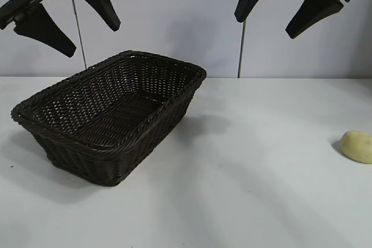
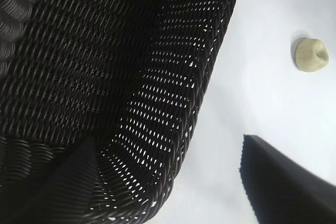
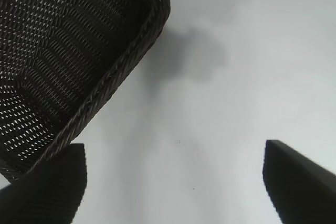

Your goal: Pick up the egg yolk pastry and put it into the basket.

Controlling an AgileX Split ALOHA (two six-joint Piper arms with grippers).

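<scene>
The egg yolk pastry (image 1: 357, 146), a small pale yellow lump, lies on the white table at the far right edge of the exterior view; the left wrist view shows the pastry (image 2: 311, 55) too, well away from the basket. The dark brown wicker basket (image 1: 110, 117) stands left of centre with nothing in it. My left gripper (image 1: 93, 36) hangs open high above the basket's left end. My right gripper (image 1: 264, 26) hangs open high at the upper right, above bare table between basket and pastry. Neither holds anything.
The white table (image 1: 244, 190) spreads wide between basket and pastry. A pale wall with two thin vertical rods (image 1: 241, 50) stands behind. In the right wrist view the basket's corner (image 3: 131, 51) shows beside bare tabletop.
</scene>
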